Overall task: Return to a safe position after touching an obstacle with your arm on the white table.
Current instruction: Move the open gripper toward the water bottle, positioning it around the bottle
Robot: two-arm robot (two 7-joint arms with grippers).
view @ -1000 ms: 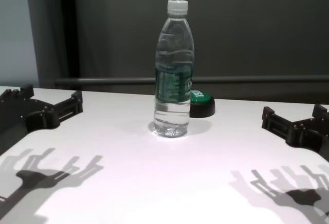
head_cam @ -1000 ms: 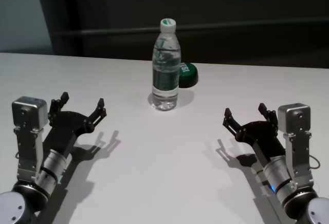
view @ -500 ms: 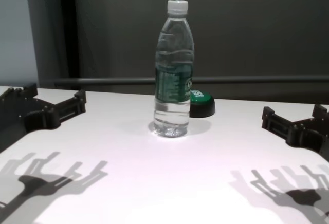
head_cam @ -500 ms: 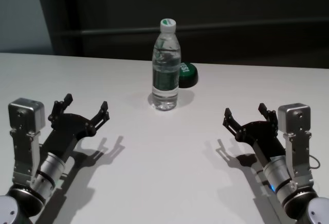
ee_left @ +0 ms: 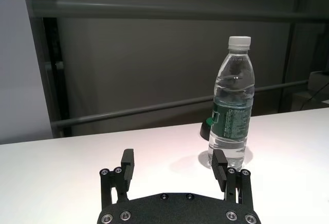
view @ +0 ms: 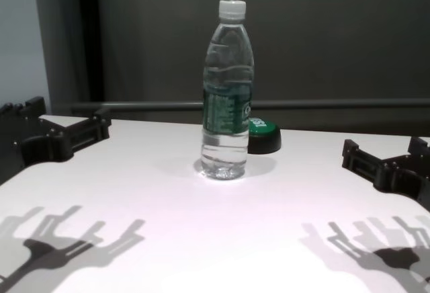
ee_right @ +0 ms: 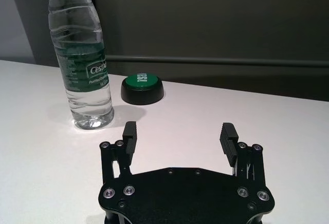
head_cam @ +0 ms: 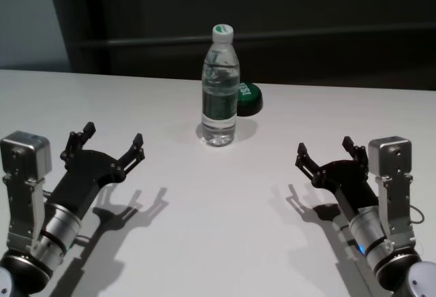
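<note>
Left claw raised, clear of the bottle.

Black left gripper (head_cam: 111, 145) spread wide and empty, lifted above the broad smooth white table (head_cam: 218, 229). Ahead and toward the robot's right from it, well apart: tall clear plastic water bottle with white screw cap and dark green label band (head_cam: 220, 87), upright, long axis vertical. Just behind the bottle, low green-topped black-based button (head_cam: 248, 99). Black right gripper (head_cam: 328, 153) also spread and empty, parked low on the far side, likewise well apart from the bottle. Probably a touch on the bottle, then a pull back away from it, still left.
</note>
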